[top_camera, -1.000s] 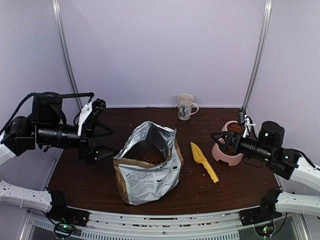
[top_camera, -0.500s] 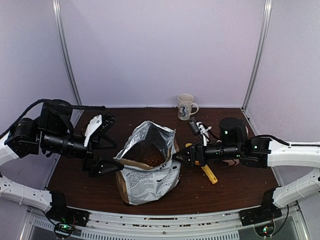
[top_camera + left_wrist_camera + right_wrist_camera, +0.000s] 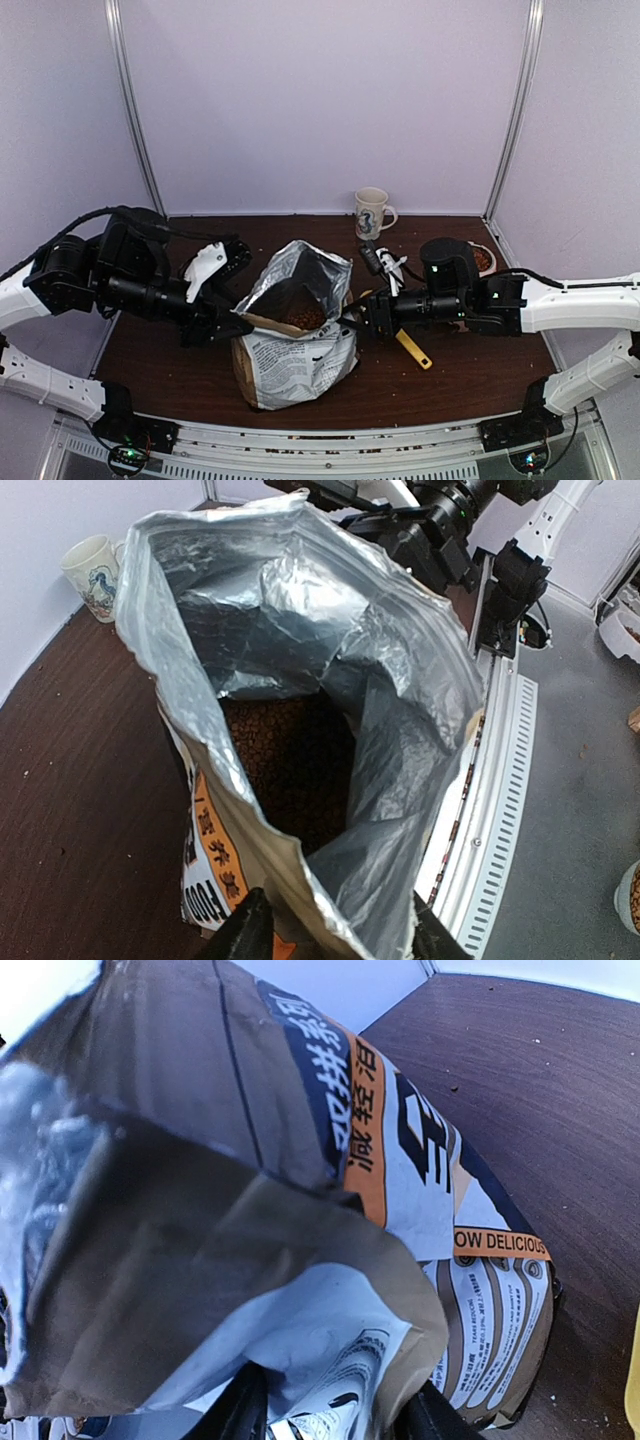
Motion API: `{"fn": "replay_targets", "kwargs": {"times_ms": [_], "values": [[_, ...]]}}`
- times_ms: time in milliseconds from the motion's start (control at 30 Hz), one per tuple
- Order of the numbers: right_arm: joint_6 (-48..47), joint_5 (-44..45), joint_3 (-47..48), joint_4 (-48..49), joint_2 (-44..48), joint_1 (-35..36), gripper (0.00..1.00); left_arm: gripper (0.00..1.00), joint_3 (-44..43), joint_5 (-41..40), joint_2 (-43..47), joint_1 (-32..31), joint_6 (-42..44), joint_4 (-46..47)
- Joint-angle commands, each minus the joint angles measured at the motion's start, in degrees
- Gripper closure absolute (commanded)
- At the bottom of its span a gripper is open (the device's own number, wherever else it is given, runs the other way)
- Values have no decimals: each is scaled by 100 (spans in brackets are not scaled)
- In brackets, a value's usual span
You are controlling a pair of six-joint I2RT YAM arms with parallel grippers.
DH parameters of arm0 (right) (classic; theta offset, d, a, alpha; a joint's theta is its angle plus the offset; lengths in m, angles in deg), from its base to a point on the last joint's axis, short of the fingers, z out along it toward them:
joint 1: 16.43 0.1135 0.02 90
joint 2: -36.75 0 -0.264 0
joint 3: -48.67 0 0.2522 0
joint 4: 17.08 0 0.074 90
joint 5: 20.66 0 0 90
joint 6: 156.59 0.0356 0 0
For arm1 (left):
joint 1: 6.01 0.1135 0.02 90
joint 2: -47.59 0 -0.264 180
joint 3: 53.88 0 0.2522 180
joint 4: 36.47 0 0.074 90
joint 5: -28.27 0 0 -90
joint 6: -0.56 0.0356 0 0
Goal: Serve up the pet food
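Status: the bag [image 3: 298, 350] stands upright at table [image 3: 480, 350] centre, mouth open, foil lining exposed. The pet food [image 3: 290, 775] is seen low inside the bag, well below the rim; more brown pellets appear to sit in the pink bowl [image 3: 484, 258] at 2 o'clock from the bag, though that is too small to confirm. The left gripper [image 3: 333, 932] is placed at the bag's 9 o'clock rim, jaws apart with the rim edge between them, not clamped. The right gripper [image 3: 330, 1410] is placed at the 3 o'clock rim the same way: fingers spread either side of the folded paper edge, nothing pinched. The yellow scoop [image 3: 414, 347] lies flat on the table at 3 o'clock, partly under the right arm and not held. The mug [image 3: 372, 213] stands at 1 o'clock, well apart. Judged step: the mouth is about to be gripped on both sides to open or steady the bag. Risks: if only the thin crumpled lining is caught, slip is likely once a pull is applied. If the two sides are pulled unevenly, the bag can be tipped and pellets dumped on the table. If it is pulled too hard, the rim can be torn. The scoop can be swept away by the right forearm during any lateral move, since it lies just beneath it.
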Motion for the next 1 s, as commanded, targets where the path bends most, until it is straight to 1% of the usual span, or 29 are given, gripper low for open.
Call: {"fn": "replay_targets", "kwargs": {"times_ms": [0, 67, 133, 167, 267, 367, 433, 533, 600, 833, 867, 900, 933, 967], "values": [[-69, 365, 18, -111, 36, 32, 58, 59, -188, -143, 57, -33, 94, 212], [-62, 454, -24, -140, 42, 32, 59, 61, -188, -107, 49, -32, 90, 248], [-58, 509, -39, -176, 46, 30, 59, 62, -212, -112, 55, -34, 85, 245], [-33, 513, -59, -163, 69, 22, 57, 62, -215, -118, 69, -34, 69, 254], [20, 509, -123, -121, 214, 15, 48, 56, -189, -68, 145, -34, 35, 365], [93, 529, -196, -128, 413, -30, 44, 56, -137, 4, 196, -34, -6, 496], [127, 563, -280, -129, 599, -80, 43, 58, -134, 43, 190, -34, -11, 518], [97, 674, -363, -223, 699, -136, 43, 62, -130, 66, 159, -34, -19, 520], [64, 691, -370, -267, 654, -144, 45, 61, -103, 88, 146, -34, -21, 522], [7, 381, -110, -249, 177, -135, 52, 51, -17, 136, 51, -34, -3, 497], [1, 347, -69, -235, 121, -134, 53, 51, -17, 147, 36, -34, 23, 492], [-3, 327, -28, -224, 65, -132, 54, 51, -13, 158, 27, -34, 30, 491], [-1, 314, 10, -216, 27, -132, 56, 54, -16, 154, 18, -34, 44, 481], [-20, 311, 38, -220, -10, -137, 58, 61, -18, 123, 13, -34, 54, 473]]}}
